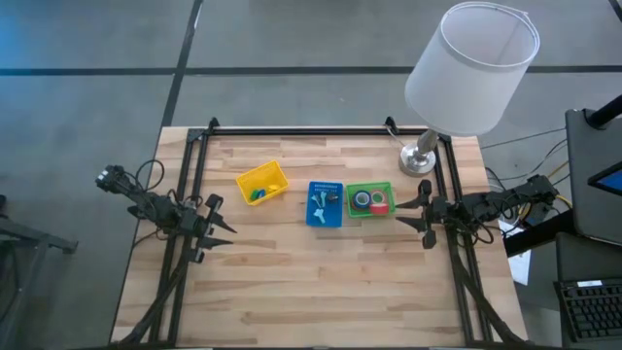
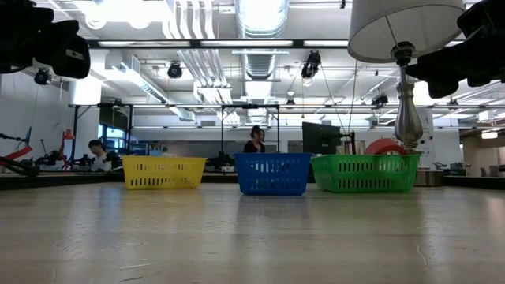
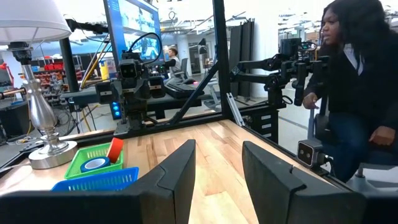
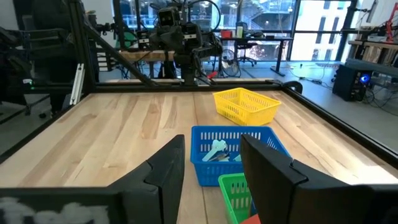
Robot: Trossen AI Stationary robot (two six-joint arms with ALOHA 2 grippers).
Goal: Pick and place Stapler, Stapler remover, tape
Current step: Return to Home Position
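Observation:
Three small baskets stand in a row mid-table: a yellow basket [image 1: 262, 182], a blue basket [image 1: 326, 204] and a green basket [image 1: 370, 200]. A blue tape roll [image 1: 362, 200] and a red tape roll [image 1: 379, 203] lie in the green basket; the left wrist view also shows the blue roll [image 3: 94, 164] and the red roll [image 3: 114, 149]. Pale blue items [image 1: 319, 201] lie in the blue basket, small blue and green pieces [image 1: 258, 194] in the yellow one. My left gripper [image 1: 216, 226] is open and hovers left of the baskets. My right gripper [image 1: 413, 209] is open, just right of the green basket.
A table lamp with a white shade [image 1: 471, 68] stands on its metal base [image 1: 418, 160] at the far right corner, close to my right arm. A black frame [image 1: 292, 129] runs along the table edges. A person [image 3: 354, 93] sits beyond the table's near side.

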